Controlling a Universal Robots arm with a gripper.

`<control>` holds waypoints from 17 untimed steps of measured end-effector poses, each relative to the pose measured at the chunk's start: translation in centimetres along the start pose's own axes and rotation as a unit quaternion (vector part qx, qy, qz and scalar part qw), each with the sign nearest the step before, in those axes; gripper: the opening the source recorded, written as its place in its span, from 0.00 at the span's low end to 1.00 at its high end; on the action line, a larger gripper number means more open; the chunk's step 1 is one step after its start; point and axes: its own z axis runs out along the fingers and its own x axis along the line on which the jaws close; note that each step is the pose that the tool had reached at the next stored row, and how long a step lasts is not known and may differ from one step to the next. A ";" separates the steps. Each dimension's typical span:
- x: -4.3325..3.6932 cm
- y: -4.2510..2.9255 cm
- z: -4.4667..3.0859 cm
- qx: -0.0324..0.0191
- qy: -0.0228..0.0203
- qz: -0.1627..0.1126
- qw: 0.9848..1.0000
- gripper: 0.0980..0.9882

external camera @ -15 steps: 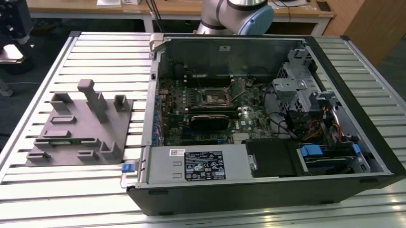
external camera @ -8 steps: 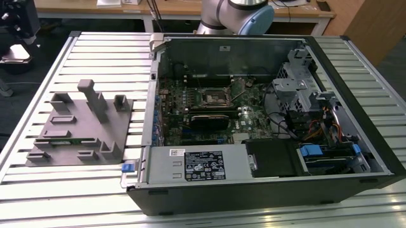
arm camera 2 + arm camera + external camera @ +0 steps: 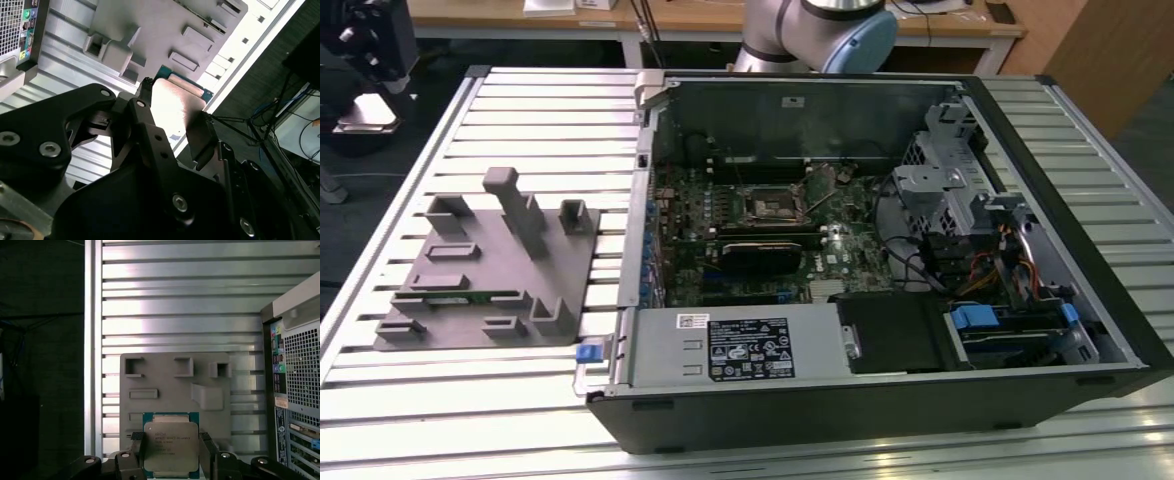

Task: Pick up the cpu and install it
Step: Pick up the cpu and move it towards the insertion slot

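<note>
A robotics lab or electronics workshop: an opened computer tower (image 3: 854, 250) lies on a ribbed aluminium desk (image 3: 534, 120), with a robot arm (image 3: 821, 30) mounted behind, and wooden worktops (image 3: 720, 22) and trailing cables (image 3: 265, 135) beyond.

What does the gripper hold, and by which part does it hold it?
The gripper holds the cpu, with its fingers pressed against two opposite side edges of the chip.

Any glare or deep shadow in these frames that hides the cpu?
In the first wrist view the ribbed table throws bright glare bands, yet the cpu in the tool is evenly lit; in the second wrist view the cpu looks washed out pale; in the exterior view the computer case interior sits in shade.
</note>
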 end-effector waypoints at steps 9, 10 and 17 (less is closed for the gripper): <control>-0.89 0.03 0.00 0.000 0.000 0.000 1.000 0.48; -0.99 0.04 -0.01 0.000 0.000 0.000 1.000 0.48; -2.23 0.09 -0.03 0.000 0.000 0.000 1.000 0.48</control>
